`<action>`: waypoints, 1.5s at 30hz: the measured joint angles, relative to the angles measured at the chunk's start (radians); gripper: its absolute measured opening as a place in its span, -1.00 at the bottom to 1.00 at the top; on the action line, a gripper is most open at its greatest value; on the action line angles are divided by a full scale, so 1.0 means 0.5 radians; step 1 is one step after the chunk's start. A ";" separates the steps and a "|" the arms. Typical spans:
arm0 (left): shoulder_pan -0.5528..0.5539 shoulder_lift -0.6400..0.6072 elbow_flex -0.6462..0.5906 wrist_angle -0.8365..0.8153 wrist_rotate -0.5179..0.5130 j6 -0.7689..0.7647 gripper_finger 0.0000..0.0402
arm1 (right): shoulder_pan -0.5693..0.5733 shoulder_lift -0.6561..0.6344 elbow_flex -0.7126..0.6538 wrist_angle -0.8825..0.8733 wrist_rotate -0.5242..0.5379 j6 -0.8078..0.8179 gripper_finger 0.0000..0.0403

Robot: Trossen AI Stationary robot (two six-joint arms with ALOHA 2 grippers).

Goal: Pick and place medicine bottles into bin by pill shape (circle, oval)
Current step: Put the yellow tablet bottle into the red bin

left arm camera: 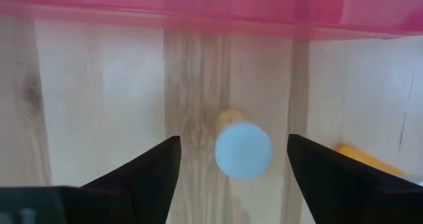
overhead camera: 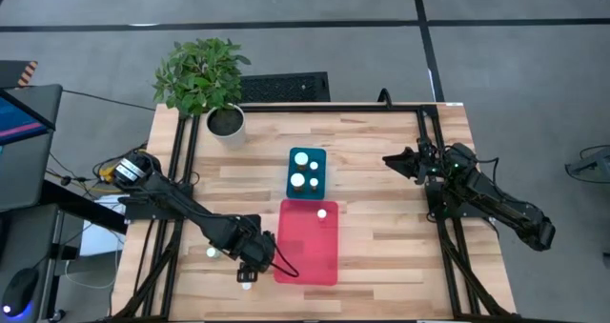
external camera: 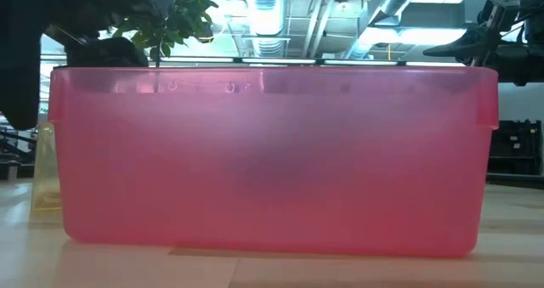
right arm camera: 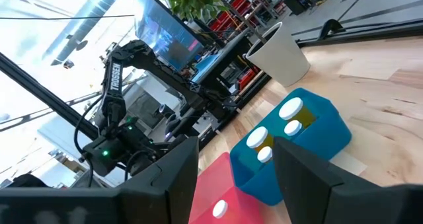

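**Left claw over a capped bottle beside the pink bin**

Beside the pink bin's (overhead camera: 307, 242) near left corner, the left gripper (overhead camera: 251, 263) hangs over a small bottle (left arm camera: 242, 149) standing on the pale wood-plank table (overhead camera: 381, 256). Its round white cap faces the wrist camera, an orange body edge showing behind it. The two dark fingers are spread wide, one on each side of the cap, touching neither side. A second orange-bodied bottle (left arm camera: 360, 159) lies just beside one finger, partly hidden by it. Another white cap (overhead camera: 211, 252) sits on the table left of the arm.

The pink bin is translucent, smooth-walled and rectangular; one white-capped bottle (overhead camera: 322, 213) rests in its far end. Touching its far edge, the smaller blue bin (overhead camera: 307, 173) holds several white-capped bottles.

The right gripper (overhead camera: 393, 160) waits near the table's right rail, well apart from the bins, fingers spread and empty.

A leafy plant in a white pot (overhead camera: 226, 123) stands at the far left corner. From the low camera, the pink wall blocks nearly everything behind it.
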 joint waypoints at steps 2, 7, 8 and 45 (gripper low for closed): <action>0.002 0.000 0.000 0.002 -0.014 0.009 0.30 | 0.000 0.000 -0.001 0.000 0.002 0.000 0.02; 0.004 0.000 0.000 0.052 0.002 0.063 0.08 | 0.000 0.000 -0.001 0.000 0.002 0.000 0.02; 0.004 0.000 0.000 0.058 0.003 0.071 0.02 | 0.000 0.000 0.000 0.000 0.002 0.000 0.02; 0.718 -0.130 0.763 -0.371 -0.193 0.398 -0.43 | -0.001 -0.001 -0.001 0.008 0.002 0.005 0.02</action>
